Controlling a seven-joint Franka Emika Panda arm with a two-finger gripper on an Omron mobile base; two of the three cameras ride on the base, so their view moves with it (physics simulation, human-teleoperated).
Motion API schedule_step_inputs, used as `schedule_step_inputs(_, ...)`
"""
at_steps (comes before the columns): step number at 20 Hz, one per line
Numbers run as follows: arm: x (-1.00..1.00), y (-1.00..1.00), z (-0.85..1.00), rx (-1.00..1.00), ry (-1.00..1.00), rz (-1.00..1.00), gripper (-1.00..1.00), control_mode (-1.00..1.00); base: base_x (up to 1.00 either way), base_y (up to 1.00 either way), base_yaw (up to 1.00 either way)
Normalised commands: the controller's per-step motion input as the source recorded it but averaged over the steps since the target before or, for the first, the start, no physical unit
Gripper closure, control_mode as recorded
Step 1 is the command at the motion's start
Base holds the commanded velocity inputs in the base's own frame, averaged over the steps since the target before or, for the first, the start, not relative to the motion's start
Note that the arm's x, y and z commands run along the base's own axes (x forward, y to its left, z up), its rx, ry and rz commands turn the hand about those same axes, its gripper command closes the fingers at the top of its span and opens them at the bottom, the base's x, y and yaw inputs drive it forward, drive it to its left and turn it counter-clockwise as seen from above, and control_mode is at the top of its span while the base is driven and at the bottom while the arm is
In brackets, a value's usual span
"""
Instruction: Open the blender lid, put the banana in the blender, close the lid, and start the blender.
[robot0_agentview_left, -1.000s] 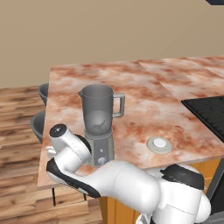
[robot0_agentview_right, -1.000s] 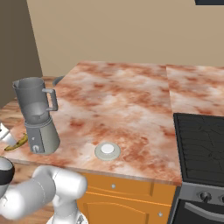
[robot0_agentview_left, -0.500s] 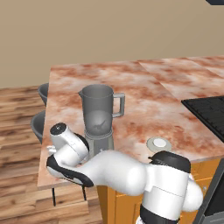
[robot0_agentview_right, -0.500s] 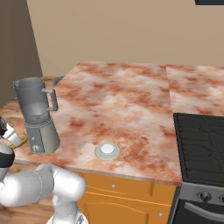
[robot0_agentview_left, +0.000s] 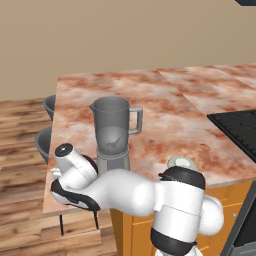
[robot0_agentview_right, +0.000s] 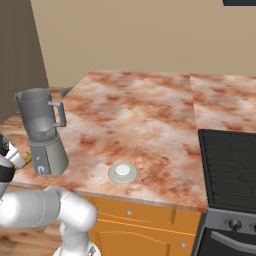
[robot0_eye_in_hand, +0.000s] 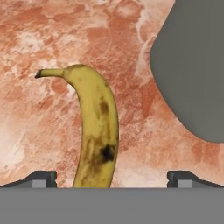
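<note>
Banana (robot0_eye_in_hand: 97, 131) lay on the counter (robot0_eye_in_hand: 39, 127) beside the blender (robot0_agentview_left: 113, 133). Gripper (robot0_eye_in_hand: 112, 178) spread wide above it. Judged light, soft, bruisable; grip mid-body, across the curve.

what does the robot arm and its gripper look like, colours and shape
The arm is glossy white, built of rounded, bulging tube segments joined by dark, almost black bands at the joints, one wide band capping the thick lower segment. No cables show, only a few small markings. The gripper has two small dark grey finger tips, blocky and flat-topped, seen in the hand view.
</note>
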Motion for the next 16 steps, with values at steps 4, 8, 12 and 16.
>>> schedule_step_inputs(4, 0.19, 0.16, -0.15, 0.0, 0.0, 0.0, -1.0, -1.0, 0.0, 0.0, 0.0)
schedule_step_inputs(8, 0.19, 0.03, -0.25, 0.0, 0.0, 0.0, -1.0, -1.0, 0.0, 0.0, 0.0)
schedule_step_inputs(12, 0.1, 0.0, -0.27, 0.0, 0.0, 0.0, -1.0, -1.0, 0.0, 0.0, 0.0)
schedule_step_inputs(16, 0.01, 0.0, -0.38, 0.0, 0.0, 0.0, 1.0, -1.0, 0.0, 0.0, 0.0)
